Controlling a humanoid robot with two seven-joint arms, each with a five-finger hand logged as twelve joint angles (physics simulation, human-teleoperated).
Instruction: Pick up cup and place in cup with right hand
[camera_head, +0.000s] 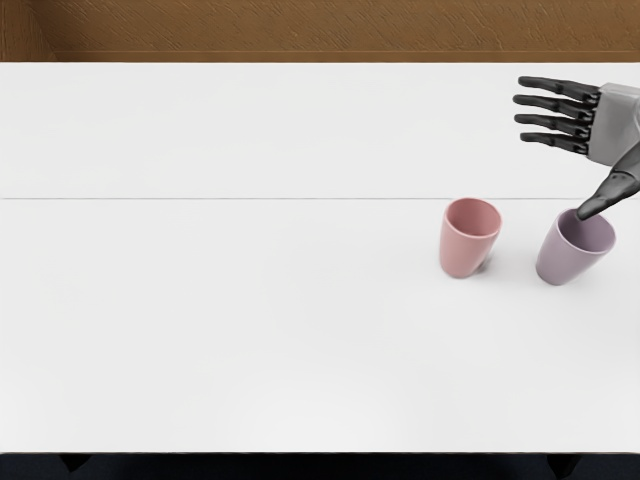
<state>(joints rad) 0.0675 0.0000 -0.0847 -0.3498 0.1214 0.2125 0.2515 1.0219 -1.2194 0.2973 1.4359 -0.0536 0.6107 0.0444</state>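
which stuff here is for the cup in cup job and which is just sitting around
For the job:
- pink cup
- purple cup
- right hand, fingers spread

Not part of it:
- white table, only the surface under the cups
- brown textured backdrop

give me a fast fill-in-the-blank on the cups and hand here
In the picture, the pink cup is to the ____ of the purple cup.
The thumb of the right hand overlaps the ____ cup's rim in view.
The spread fingers hold ____.
The table is ____.

left; purple; nothing; white
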